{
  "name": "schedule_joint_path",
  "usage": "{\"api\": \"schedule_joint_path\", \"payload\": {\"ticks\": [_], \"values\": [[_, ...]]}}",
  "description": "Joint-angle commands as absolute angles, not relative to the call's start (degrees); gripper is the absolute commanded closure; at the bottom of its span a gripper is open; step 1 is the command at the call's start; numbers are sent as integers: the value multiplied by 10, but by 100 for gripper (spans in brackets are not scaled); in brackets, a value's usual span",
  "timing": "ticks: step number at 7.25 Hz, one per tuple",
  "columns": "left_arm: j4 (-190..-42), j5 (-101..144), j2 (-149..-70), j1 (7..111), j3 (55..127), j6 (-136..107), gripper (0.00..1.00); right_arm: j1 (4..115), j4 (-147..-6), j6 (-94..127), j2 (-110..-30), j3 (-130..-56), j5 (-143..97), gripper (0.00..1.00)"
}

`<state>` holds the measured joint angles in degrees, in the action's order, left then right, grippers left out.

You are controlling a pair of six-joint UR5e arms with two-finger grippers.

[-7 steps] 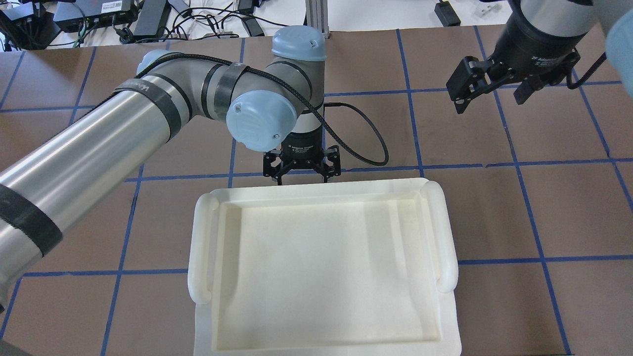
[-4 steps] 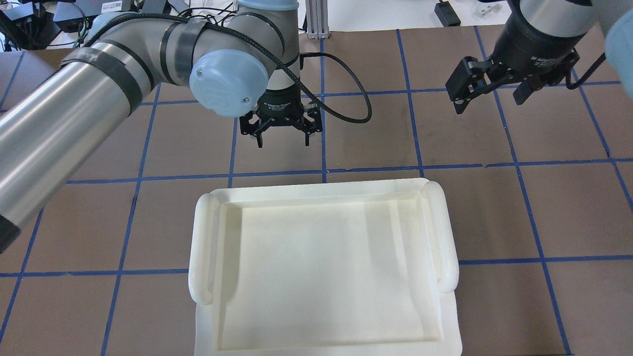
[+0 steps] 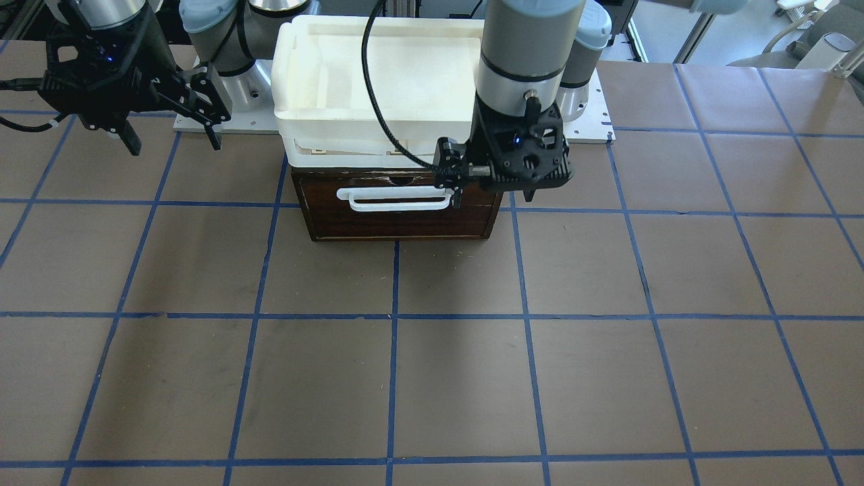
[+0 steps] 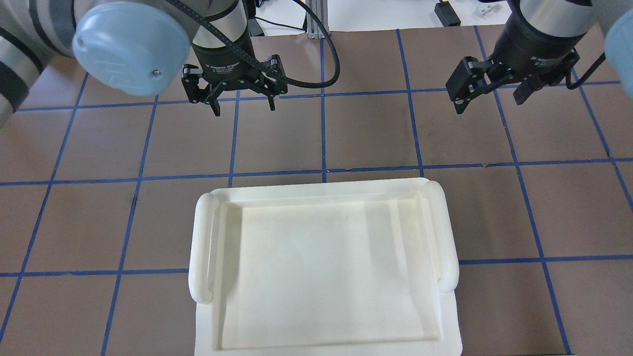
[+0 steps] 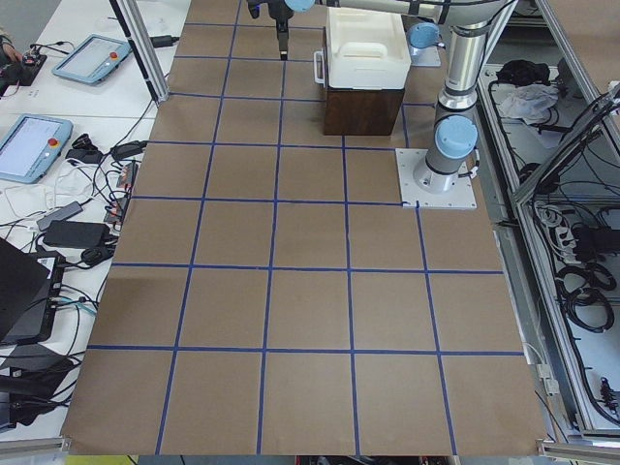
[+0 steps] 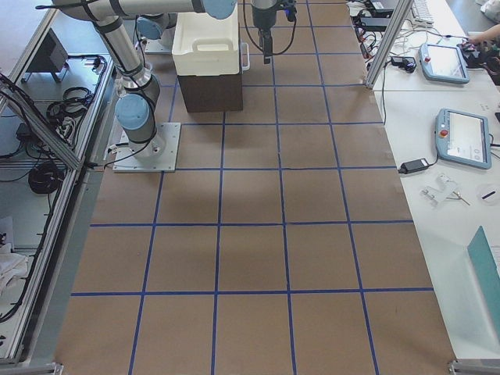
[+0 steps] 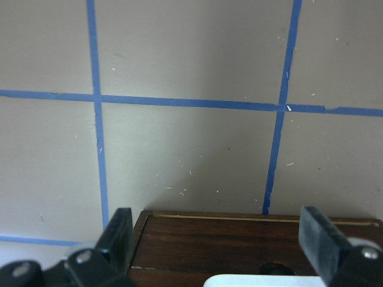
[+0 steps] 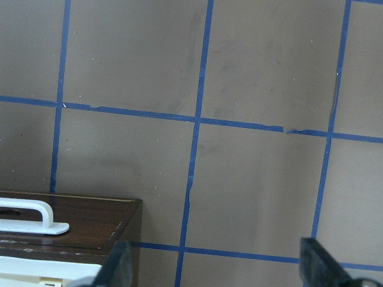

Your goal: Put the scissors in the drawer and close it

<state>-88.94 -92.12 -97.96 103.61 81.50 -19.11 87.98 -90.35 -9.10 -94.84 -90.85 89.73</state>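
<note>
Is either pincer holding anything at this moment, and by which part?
Nothing is held: the left pincer and the right pincer are both open and empty.

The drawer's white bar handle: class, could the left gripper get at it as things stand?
Probably yes. The left gripper hangs open in front of the drawer, apart from its handle, and nothing stands between them.

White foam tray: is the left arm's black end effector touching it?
Apart. The overhead view shows bare brown table between the black left end effector and the white foam tray's far rim.
</note>
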Motion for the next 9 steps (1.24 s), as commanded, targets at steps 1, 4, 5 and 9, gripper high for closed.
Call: {"api": "schedule_joint_path", "payload": {"ticks": [1,4,5,9], "values": [[-898,-916,-929,1037,829,-189,0,880,-904,-91,-948,-909,900,0],[-914,-915,-915,1000,832,-169,1,880,-904,-81,-948,-909,897,0],[-927,-903,-913,964,837,-145,2,880,-904,-81,-948,-909,899,0],[-924,-886,-918,927,855,-118,0,880,-902,-88,-955,-910,898,0]]}}
